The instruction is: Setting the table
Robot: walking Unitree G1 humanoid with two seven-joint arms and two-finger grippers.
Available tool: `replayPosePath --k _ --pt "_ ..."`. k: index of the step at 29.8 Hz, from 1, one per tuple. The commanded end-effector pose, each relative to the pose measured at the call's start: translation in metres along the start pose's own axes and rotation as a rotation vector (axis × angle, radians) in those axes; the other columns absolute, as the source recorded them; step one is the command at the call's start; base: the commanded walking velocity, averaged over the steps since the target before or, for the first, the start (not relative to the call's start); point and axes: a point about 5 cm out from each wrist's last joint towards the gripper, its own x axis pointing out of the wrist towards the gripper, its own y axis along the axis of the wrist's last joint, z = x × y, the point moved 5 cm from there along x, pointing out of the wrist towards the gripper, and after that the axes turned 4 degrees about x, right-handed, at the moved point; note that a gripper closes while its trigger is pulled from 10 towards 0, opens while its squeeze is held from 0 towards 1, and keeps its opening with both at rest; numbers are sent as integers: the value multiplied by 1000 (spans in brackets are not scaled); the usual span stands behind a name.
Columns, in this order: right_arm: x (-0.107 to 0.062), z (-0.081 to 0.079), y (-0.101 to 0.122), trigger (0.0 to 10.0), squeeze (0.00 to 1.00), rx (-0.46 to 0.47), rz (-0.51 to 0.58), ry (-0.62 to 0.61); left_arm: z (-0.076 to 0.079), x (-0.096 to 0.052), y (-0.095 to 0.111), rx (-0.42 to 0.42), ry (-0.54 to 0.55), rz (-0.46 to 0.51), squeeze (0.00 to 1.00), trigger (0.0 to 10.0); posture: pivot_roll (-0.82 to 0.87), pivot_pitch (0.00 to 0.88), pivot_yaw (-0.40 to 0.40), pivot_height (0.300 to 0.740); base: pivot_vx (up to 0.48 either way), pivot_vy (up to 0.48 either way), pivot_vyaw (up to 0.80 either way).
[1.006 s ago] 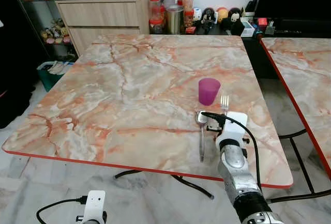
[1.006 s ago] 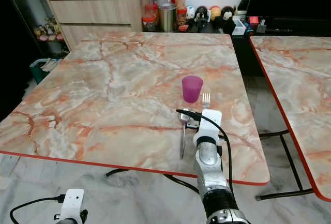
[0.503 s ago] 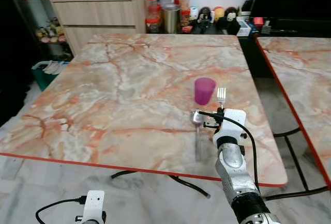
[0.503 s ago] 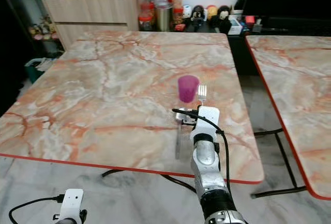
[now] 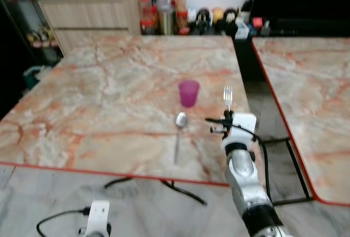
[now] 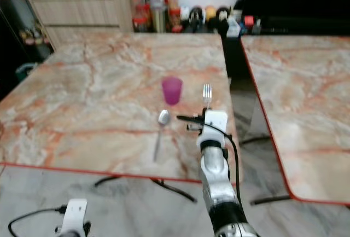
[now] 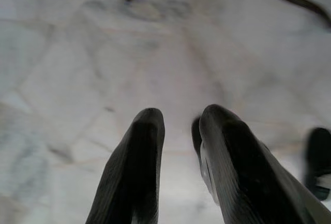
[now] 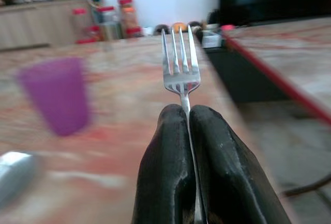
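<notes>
My right arm [image 5: 244, 177] is a silver, ribbed metal tube that ends toward the shoulder in a black cuff, and it is capped at the wrist by a white boxy housing [image 5: 241, 125] with a thin black cable looping off it and down along the arm. My right gripper [image 8: 187, 111] has two long, matte black fingers with rounded, slightly scuffed tips. The left gripper [image 7: 178, 123] has the same black, blunt-tipped fingers, and its own white wrist housing [image 5: 98, 217] trails a black cable.
</notes>
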Motion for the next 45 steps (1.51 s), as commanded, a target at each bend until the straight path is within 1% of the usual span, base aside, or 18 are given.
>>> replayPosePath --k 1,9,26,45 --pt "2 -15 12 10000 0 1 46 47 -9 0 0 12 16 2 0 10000 -32 0 44 740 0 -409 0" --pt "5 -17 16 10000 0 -3 51 62 -7 0 1 4 19 6 0 10000 -32 0 34 740 0 -407 0" --pt "3 -23 20 10000 0 -14 70 102 -3 0 -1 8 11 3 0 10000 -46 0 29 740 0 -401 0" --pt "1 -27 15 10000 0 -13 58 119 -3 0 0 20 6 6 0 10000 -53 0 34 740 0 -401 0"
